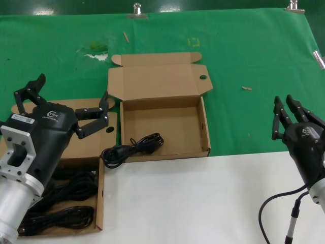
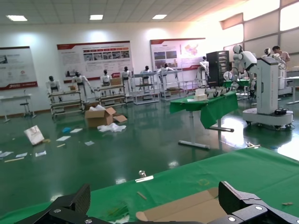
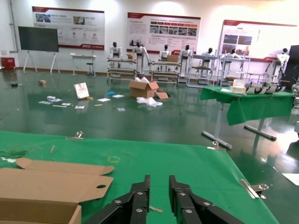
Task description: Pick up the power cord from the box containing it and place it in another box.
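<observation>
The power cord (image 1: 134, 147), a black coil, lies at the front left of the open centre box (image 1: 205, 129) and drapes over that corner onto the table. The left box (image 1: 100, 203) holds several more black cords (image 1: 71, 189). My left gripper (image 1: 72, 94) hovers above the left box with its fingers spread wide and empty; its wrist view (image 2: 156, 201) looks over the centre box's lid flap (image 2: 187, 210). My right gripper (image 1: 288, 114) waits at the right, away from both boxes, fingers nearly together and empty (image 3: 159, 184).
A green cloth (image 1: 254, 46) covers the far half of the table and a white surface (image 1: 203, 203) the near half. Metal clips (image 1: 137, 10) sit on the far edge. Small scraps (image 1: 246, 88) lie on the cloth. A black cable (image 1: 269, 208) loops by my right arm.
</observation>
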Available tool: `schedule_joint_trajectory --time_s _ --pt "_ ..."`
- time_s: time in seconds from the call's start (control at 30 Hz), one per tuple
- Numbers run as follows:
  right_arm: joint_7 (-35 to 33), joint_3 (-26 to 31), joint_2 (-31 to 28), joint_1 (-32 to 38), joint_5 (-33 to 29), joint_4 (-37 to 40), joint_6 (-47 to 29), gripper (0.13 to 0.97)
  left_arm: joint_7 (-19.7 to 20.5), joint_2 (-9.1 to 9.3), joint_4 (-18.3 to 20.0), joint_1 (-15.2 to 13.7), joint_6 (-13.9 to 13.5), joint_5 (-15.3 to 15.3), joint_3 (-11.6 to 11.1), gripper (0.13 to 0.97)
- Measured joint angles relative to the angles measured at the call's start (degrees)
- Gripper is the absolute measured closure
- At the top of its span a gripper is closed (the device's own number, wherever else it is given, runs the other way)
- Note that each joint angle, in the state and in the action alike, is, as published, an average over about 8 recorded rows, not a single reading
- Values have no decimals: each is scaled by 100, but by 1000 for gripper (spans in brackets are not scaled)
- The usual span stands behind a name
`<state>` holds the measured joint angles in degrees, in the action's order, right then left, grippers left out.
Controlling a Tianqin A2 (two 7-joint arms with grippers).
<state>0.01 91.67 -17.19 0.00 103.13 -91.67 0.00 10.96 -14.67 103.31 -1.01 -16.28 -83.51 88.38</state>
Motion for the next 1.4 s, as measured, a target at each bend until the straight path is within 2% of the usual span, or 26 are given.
schedule_joint_trajectory --time_s 0.23,0.5,0.63,0.9,0.93,1.2,1.4 --pt "-1 0 0 0 -1 0 0 832 -138 -32 -148 13 206 -250 42 132" --pt "-1 0 0 0 0 0 0 670 -297 -68 -316 27 441 -532 89 132" --pt "0 0 0 0 0 0 0 670 -376 -87 -400 35 558 -673 113 132" --pt "0 0 0 0 0 0 0 453 -534 -123 -568 49 793 -956 161 132" --pt "0 0 0 0 0 0 0 453 -553 -128 -589 51 822 -991 167 132" --pt "0 0 0 0 0 0 0 279 -713 -164 -757 65 1059 -1277 215 132" --pt "0 0 0 0 0 0 0 212 -832 -191 -883 76 1235 -1490 250 132"
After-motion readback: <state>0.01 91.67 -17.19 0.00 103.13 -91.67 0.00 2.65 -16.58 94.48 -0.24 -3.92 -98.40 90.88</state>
